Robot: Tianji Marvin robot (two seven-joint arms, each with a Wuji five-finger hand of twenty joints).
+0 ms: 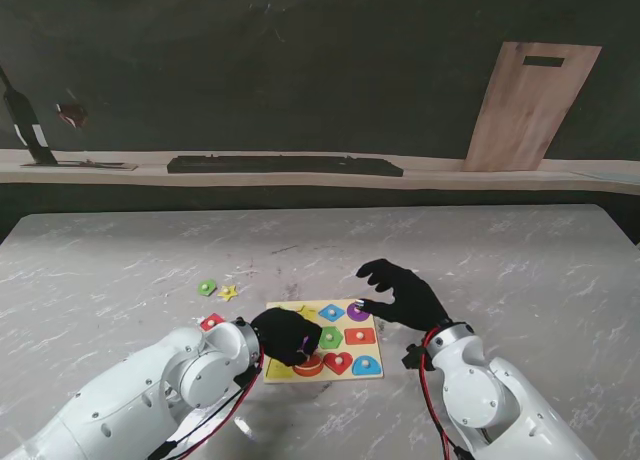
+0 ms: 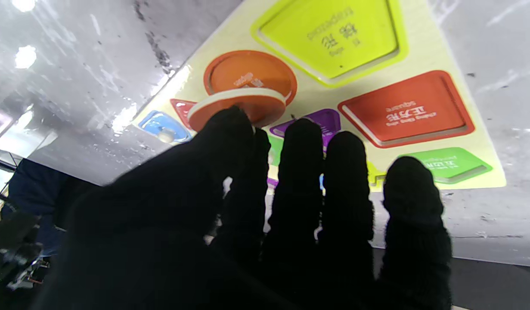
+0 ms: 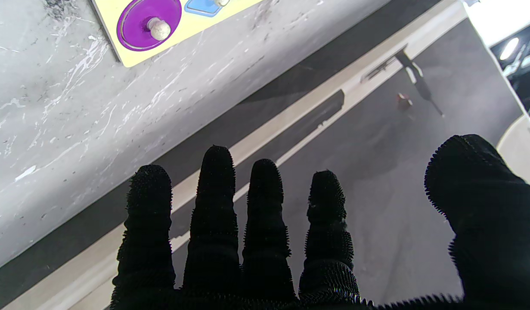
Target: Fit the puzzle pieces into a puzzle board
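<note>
The yellow puzzle board (image 1: 345, 349) lies on the table close in front of me. My left hand (image 1: 288, 335) hovers over its left part, shut on an orange round piece (image 2: 237, 105) pinched at the fingertips. That piece is tilted just above the orange round recess (image 2: 249, 73). Beside it are bare recesses: a yellow trapezoid (image 2: 329, 36), a red square (image 2: 404, 107) and a green one (image 2: 450, 163). My right hand (image 1: 400, 292) is open with fingers spread, held above the board's far right corner near the seated purple circle (image 3: 148, 28).
Three loose pieces lie left of the board: a green one (image 1: 207, 287), a yellow star (image 1: 229, 293) and a red one (image 1: 211, 322). A shelf at the table's far edge carries a dark keyboard (image 1: 285, 165), and a wooden board (image 1: 530, 105) leans there.
</note>
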